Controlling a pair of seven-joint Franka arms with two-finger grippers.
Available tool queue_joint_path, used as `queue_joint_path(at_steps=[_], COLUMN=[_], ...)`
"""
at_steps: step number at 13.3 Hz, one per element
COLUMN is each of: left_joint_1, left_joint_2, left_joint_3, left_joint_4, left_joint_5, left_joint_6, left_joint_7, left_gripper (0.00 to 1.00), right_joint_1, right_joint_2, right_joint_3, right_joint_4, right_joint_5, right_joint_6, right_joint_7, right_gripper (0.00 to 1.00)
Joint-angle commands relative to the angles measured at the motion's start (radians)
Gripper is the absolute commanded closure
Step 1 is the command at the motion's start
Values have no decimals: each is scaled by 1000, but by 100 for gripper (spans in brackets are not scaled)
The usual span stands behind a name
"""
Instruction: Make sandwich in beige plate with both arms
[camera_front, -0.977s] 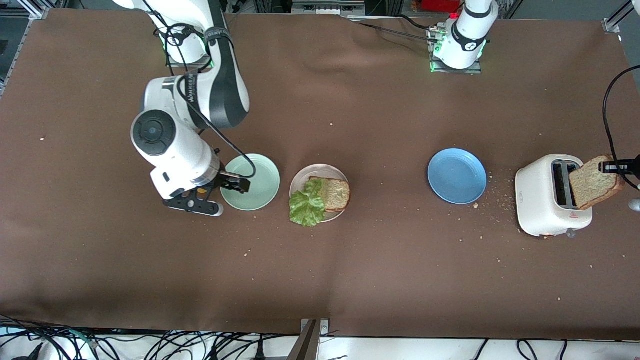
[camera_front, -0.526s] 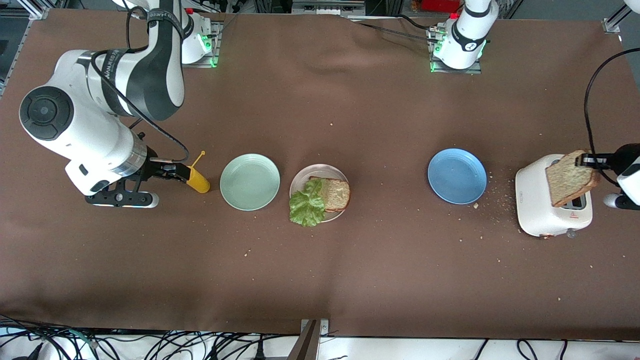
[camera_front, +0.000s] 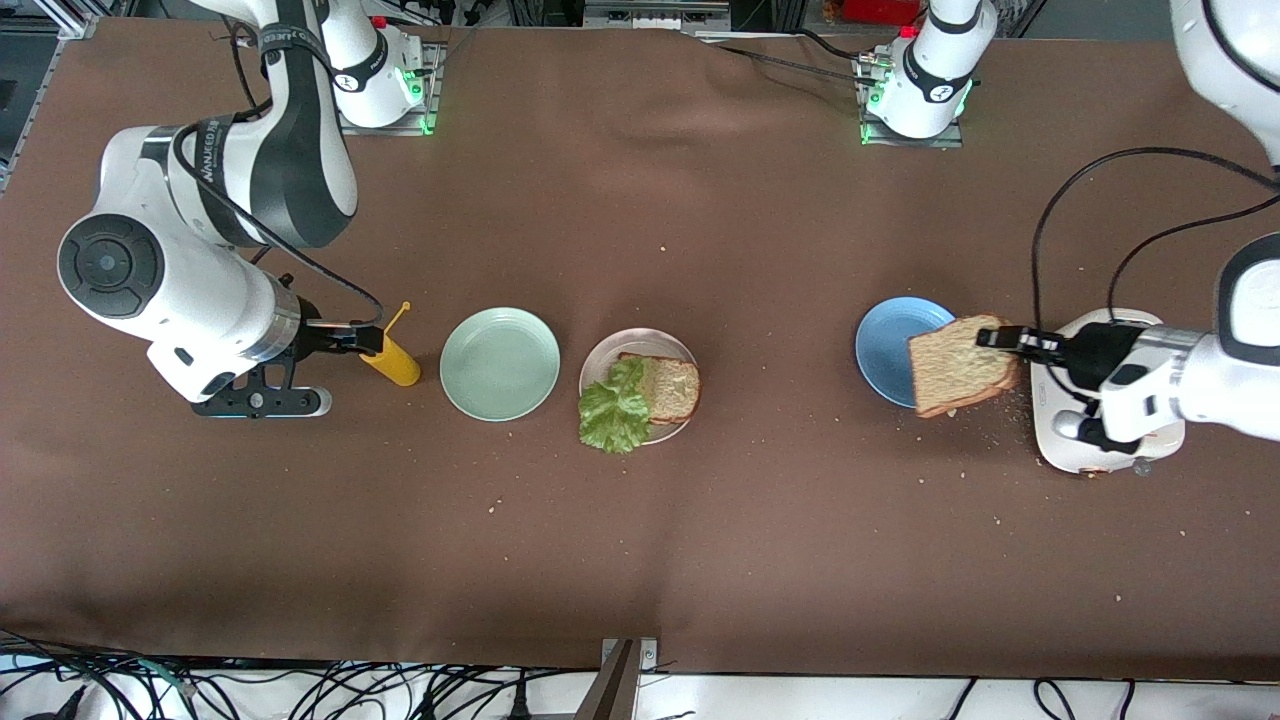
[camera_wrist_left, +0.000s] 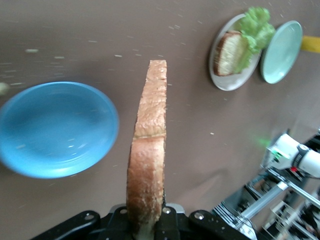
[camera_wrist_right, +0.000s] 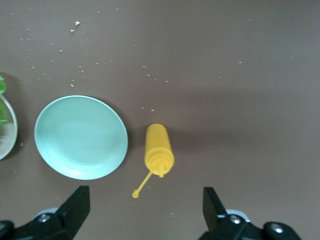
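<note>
Left gripper (camera_front: 1003, 336) clamped on 1 bread slice (camera_front: 960, 364), over blue plate (camera_front: 890, 340) edge. Right gripper (camera_wrist_right: 145, 207) hung over yellow bottle (camera_front: 392, 361), fingers apart. Beige plate (camera_front: 600, 362) held 1 bread slice with lettuce (camera_front: 613, 408), beside mint-green plate (camera_front: 499, 363).

Toaster (camera_front: 1075, 455) mostly hidden beneath left arm; blue plate (camera_front: 885, 345) partly covered by held bread slice (camera_front: 960, 365).

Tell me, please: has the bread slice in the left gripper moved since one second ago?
Yes. The bread slice, held by the left gripper, was over the toaster; now it is over the rim of the blue plate, toward the beige plate.
</note>
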Motion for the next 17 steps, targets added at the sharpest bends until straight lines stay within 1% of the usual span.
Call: queue_joint_path(at_steps=[1,3,4,5,7,9,10,11,12,13,14,16,17], left_joint_1=[-77,-149,-196,-244,-310,-370,-391,-423,-446,-462,-479,-506,-508], left_joint_2=[73,81,81,87,110,134,143,154,165,173,185,205,212], left_joint_3=[11,11,11,11,10,11,10,11,11,10,10,10,10], left_joint_4=[18,17,17,17,17,17,15,15,16,17,17,17,17], left_joint_5=[-135,-190,-203,-203,-210,-279,-311,-324,-324,-330,-348,-399,-428], left_joint_6=[14,89,136,184,267,340,370,397,426,465,494,506,511], left_joint_7=[-52,-90,-160,-217,-241,-242,-245,-268,-296,-323,-343,-362,-362], left_gripper=[100,100,100,100,100,100,100,100,100,100,100,100,100], right_joint_1=[-256,-391,-449,-495,-590,-673,-680,-688,-703,-706,-700,-689,-674], right_joint_2=[-154,-217,-254,-297,-381,-420,-459,-524,-582,-595,-586,-592,-592], right_joint_3=[292,392,428,458,501,564,579,584,587,587,587,584,584], right_joint_4=[-40,-79,-105,-138,-216,-240,-273,-354,-428,-438,-427,-413,-412], right_joint_5=[-106,-107,-109,-110,-119,-171,-191,-190,-188,-188,-190,-190,-195], right_joint_6=[-33,-33,-33,-35,-23,-19,-26,-9,44,63,65,57,33], right_joint_7=[19,11,5,-14,-9,-17,-14,3,3,-14,-9,-14,-9], right_gripper=[0,0,0,0,0,0,0,0,0,0,0,0,0])
